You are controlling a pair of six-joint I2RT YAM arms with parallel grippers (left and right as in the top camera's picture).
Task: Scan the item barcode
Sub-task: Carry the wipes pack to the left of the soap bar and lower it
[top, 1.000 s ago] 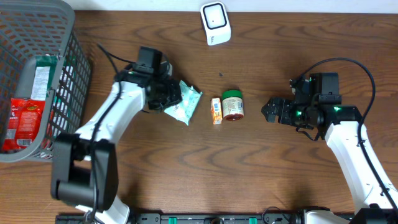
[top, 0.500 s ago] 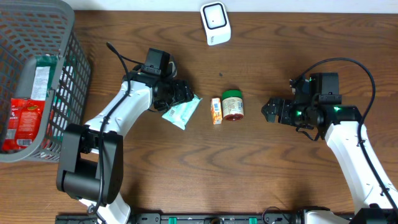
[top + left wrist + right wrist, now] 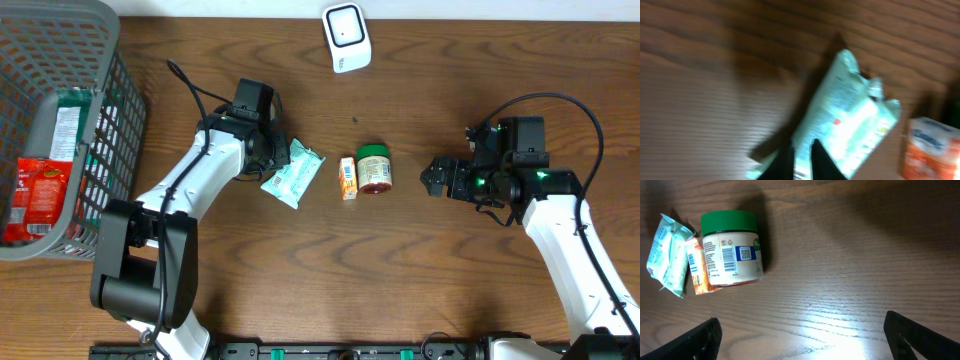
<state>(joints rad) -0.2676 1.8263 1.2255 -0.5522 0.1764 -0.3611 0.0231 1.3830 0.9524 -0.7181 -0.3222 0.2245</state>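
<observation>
Left gripper (image 3: 802, 152) hovers nearly shut above the mint packet (image 3: 850, 120), empty; right gripper (image 3: 805, 339) gapes wide, empty.

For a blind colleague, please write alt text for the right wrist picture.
A green-lidded jar lies on its side on the wooden table, barcode facing up. Left of it in frame sit an orange box and a pale green packet. The open tool shows its two fingertips at the bottom corners.
</observation>
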